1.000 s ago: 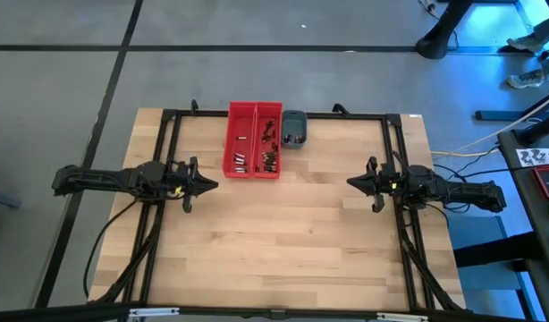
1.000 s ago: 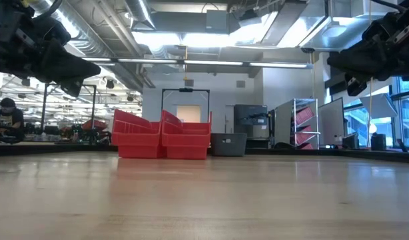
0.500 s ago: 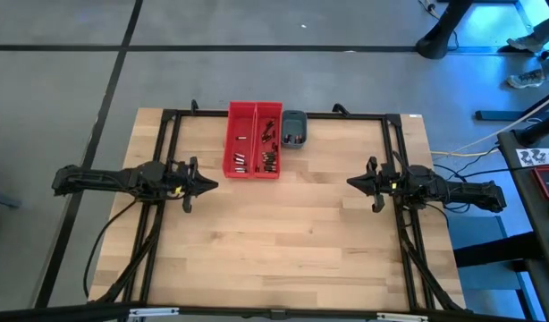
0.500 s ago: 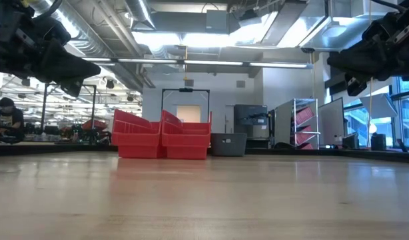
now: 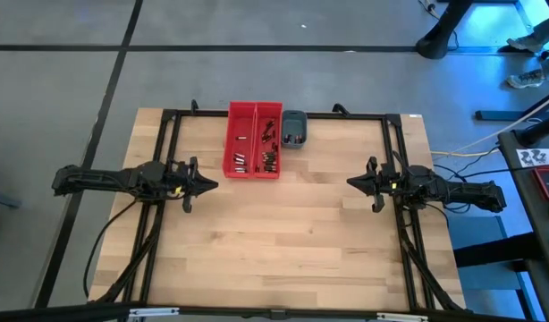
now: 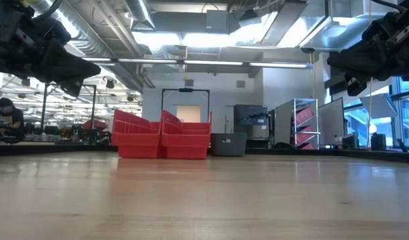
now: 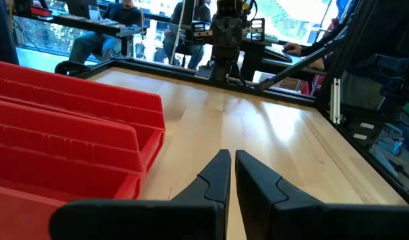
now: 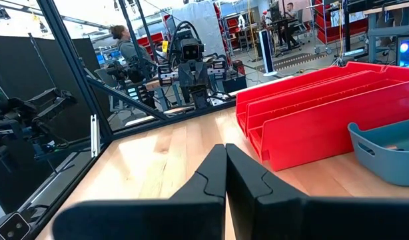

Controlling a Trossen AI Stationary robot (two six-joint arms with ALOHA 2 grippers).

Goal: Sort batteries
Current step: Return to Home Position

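Since nothing has shifted over the last second, both arms hang as before. The left end effector (image 5: 212, 185) and right end effector (image 5: 350, 182), fingers pressed together on nothing, sit either side of the red trays (image 5: 254, 109), well apart from them above the worktop (image 5: 283, 241). The batteries (image 5: 270, 161) lie inside those trays, long axes at mixed angles.

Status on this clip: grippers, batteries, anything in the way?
Left gripper shut, empty, raised at left. Right gripper shut, empty, raised at right. Batteries in red trays, far centre. Nothing in the way.
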